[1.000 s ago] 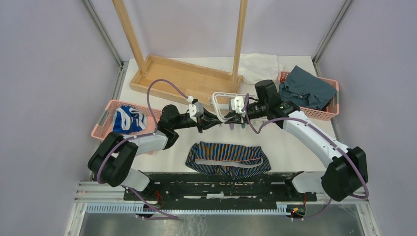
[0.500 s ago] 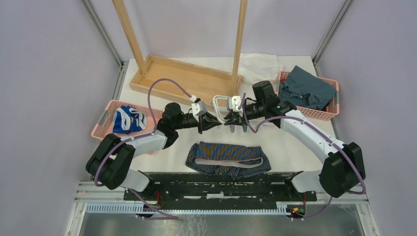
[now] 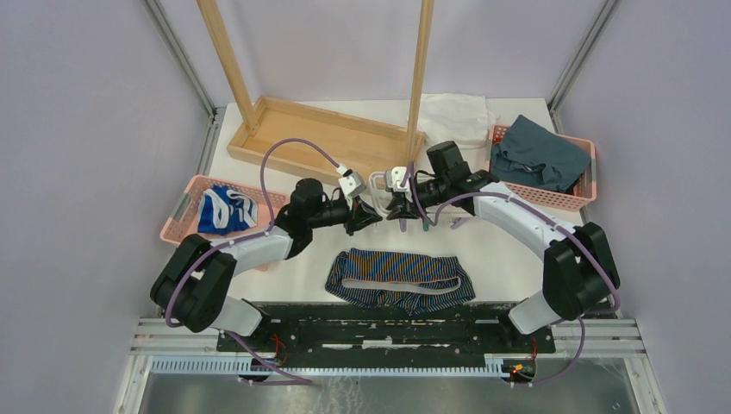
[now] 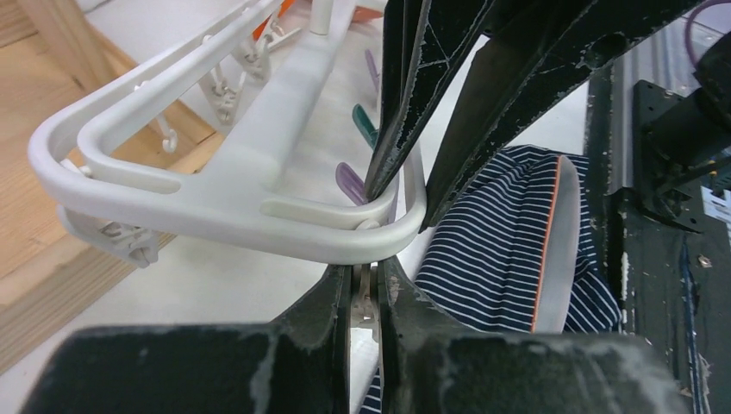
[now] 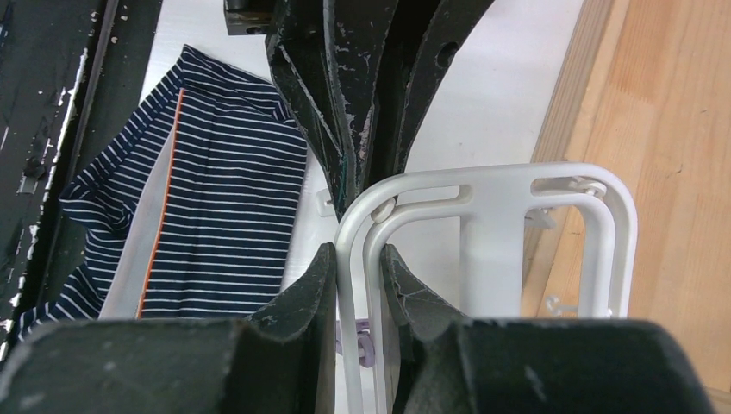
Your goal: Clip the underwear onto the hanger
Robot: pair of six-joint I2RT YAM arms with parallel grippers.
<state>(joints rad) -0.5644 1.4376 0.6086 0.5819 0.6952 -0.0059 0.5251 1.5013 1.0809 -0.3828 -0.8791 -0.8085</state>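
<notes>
Jaws on both grippers pinched the hanger [image 4: 215, 194] rim, left gripper [image 4: 366, 263] and right gripper [image 5: 358, 259] tip to tip. Underwear [image 3: 401, 278] lay flat on the table [image 3: 491, 259], nearer the arm bases.

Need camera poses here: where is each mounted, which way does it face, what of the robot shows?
Top external: above and behind the bases, looking down at the table; both arms show, left tool and right tool both gripping the white plastic clip hanger.
Left wrist: on the left arm, facing rightward along its fingers; those at bottom, right tool opposite.
Right wrist: on the right arm, facing leftward; own fingers at bottom, left tool opposite.
Shared: both wrist views show the hanger and the navy pinstriped underwear.
</notes>
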